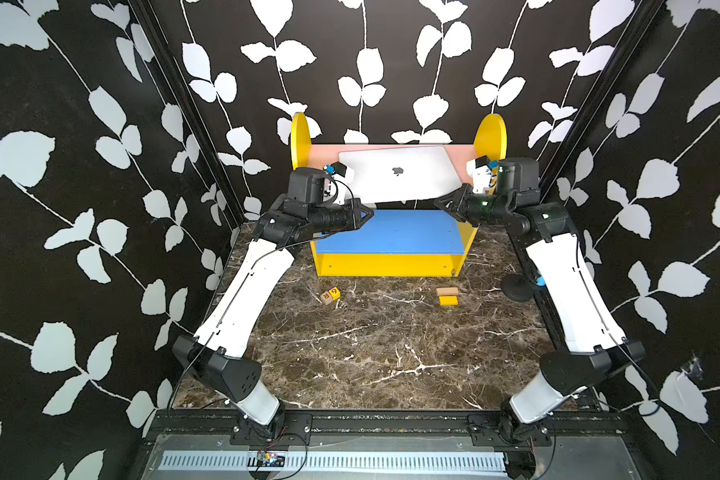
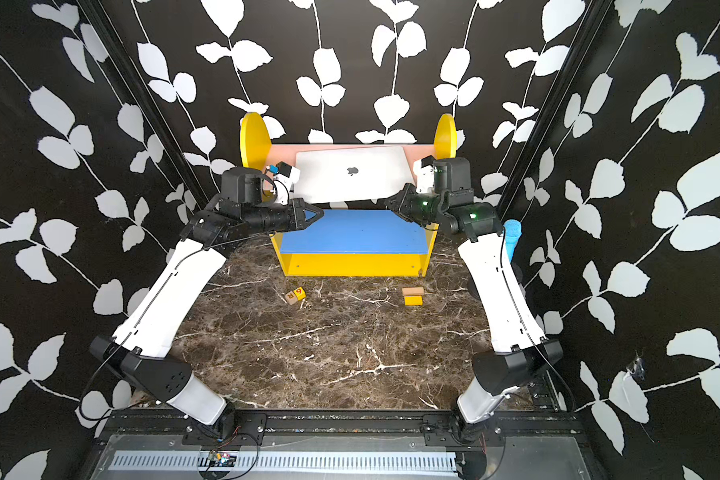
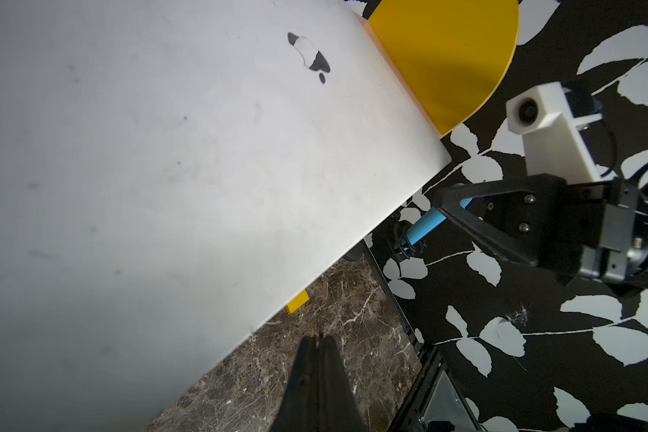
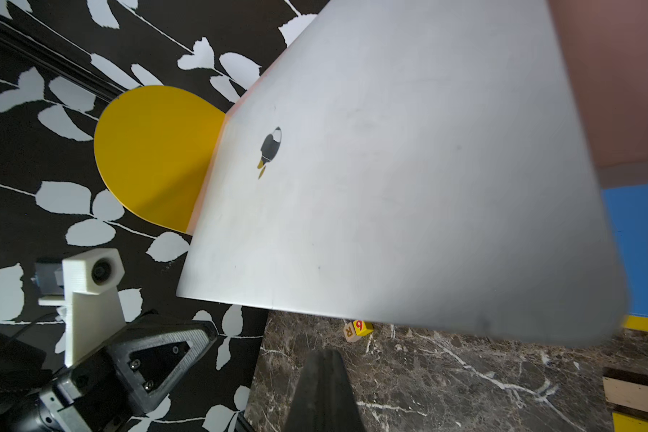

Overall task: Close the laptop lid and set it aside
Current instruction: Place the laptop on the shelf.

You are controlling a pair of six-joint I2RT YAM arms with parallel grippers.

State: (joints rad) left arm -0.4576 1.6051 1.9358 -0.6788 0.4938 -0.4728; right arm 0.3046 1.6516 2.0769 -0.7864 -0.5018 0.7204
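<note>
Two steps make up this job, and the first looks nearly or fully done. The laptop (image 1: 375,183) shows only the outer shell of the laptop lid (image 2: 350,185) with its apple logo (image 1: 398,170), and no keyboard or screen is visible in any view. The base is hidden beneath the lid, so I cannot tell whether the lid sits flush on it. The laptop lies slanted on a toy shelf (image 1: 387,266) at the far middle of the tabletop (image 1: 371,353). It rests on the pink top board (image 1: 323,153), high above the blue lower board.

Setting it aside is not yet done. The left pincer (image 1: 370,214) is just beside the near left corner and the right pincer (image 1: 437,203) just beside the near right corner. Both wrist views show the fingers pressed together with nothing between them, so neither holds the laptop. Whether the tips touch it I cannot tell.

The shelf's yellow side panels (image 1: 300,137) rise left and right of the laptop and would likely block a sideways slide, so bringing it out toward the near side seems the clearer way. Nearer on the tabletop lie a letter block (image 1: 330,296) and, to its right, a wooden block (image 1: 447,291) just beside a yellow block (image 1: 448,300). A black round base (image 1: 516,288) sits at the right edge with a blue handle (image 2: 512,237) by it. Any set-down spot should avoid these.
</note>
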